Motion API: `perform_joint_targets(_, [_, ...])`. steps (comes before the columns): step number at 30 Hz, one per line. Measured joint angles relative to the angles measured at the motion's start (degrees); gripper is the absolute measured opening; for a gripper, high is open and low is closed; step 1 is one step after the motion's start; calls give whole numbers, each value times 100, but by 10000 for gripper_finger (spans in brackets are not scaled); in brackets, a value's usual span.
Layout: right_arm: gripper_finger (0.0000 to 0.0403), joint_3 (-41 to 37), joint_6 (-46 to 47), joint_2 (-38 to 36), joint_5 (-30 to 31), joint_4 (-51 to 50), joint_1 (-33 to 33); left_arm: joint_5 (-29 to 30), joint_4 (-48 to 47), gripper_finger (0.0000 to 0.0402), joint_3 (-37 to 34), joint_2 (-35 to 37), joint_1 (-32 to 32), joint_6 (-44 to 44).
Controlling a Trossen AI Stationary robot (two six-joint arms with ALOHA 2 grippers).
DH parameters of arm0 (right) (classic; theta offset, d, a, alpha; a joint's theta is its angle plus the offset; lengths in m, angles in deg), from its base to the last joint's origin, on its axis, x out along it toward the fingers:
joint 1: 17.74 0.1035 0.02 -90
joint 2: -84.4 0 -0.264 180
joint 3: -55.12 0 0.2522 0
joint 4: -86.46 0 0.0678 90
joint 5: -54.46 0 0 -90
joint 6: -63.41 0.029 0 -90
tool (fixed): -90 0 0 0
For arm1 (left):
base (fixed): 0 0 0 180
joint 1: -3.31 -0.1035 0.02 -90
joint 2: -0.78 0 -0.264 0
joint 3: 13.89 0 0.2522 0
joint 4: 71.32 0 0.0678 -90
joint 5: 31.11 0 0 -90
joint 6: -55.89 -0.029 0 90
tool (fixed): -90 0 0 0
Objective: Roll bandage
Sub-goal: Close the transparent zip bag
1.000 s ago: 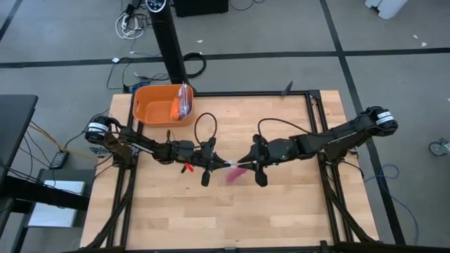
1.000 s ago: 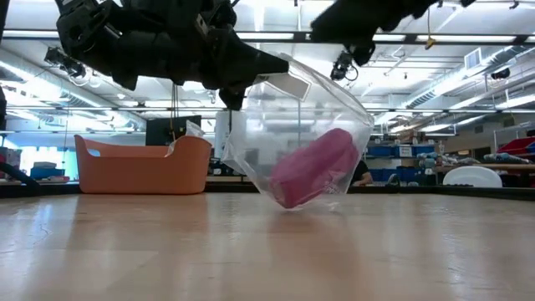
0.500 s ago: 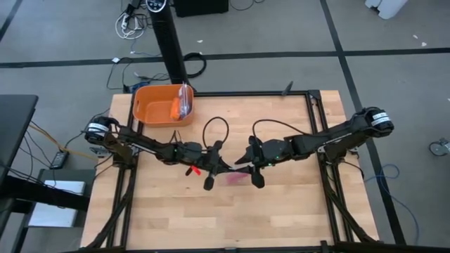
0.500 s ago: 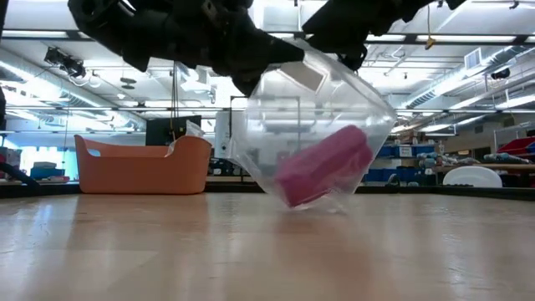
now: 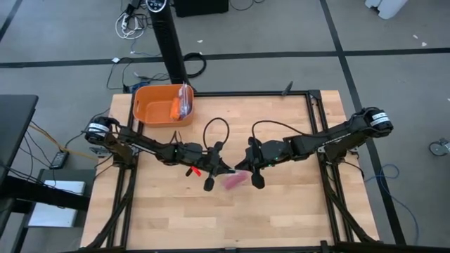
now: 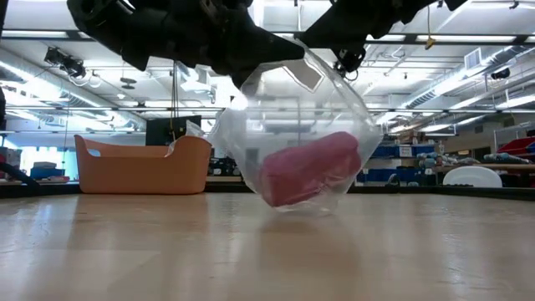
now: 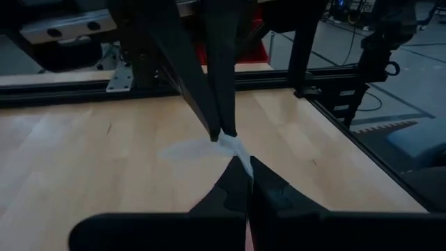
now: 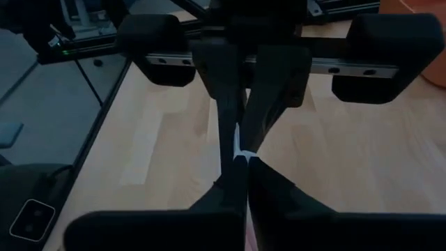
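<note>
Both the left gripper [image 5: 223, 171] and right gripper [image 5: 241, 166], jaws pinched together on the mouth of the clear crinkled plastic bag [image 6: 292, 125], hold it above mid-table with the magenta-pink soft cloth bandage roll [image 6: 308, 167] sagging inside (light, squashy, best gripped across its middle).

Both arms reach inward from opposite sides and meet tip to tip over the middle of the tabletop. The left pincer [image 5: 223, 171] points right, its fingers pressed together on the bag's clear edge. The right pincer [image 5: 239, 167] points left, facing it, fingers likewise pinched closed. Both wrists are held well above the table, the left nearly level, the right tilted downward, elbows trailing outward.
</note>
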Motion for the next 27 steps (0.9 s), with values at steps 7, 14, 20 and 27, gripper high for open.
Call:
perform_joint_targets(7, [4,0,-61,4,-51,-18,-2,-1,-69,1,0,0,-2,253])
perform_joint_targets(14, [2,0,-117,9,-230,-21,-2,-28,-680,1,311,0,-2,266])
perform_joint_targets(20, [1,0,-178,9,-269,-24,-4,-43,-1070,1,558,-4,-37,266])
perform_joint_targets(27, [1,0,-168,9,-411,-97,0,44,-1243,1,595,-7,-135,693])
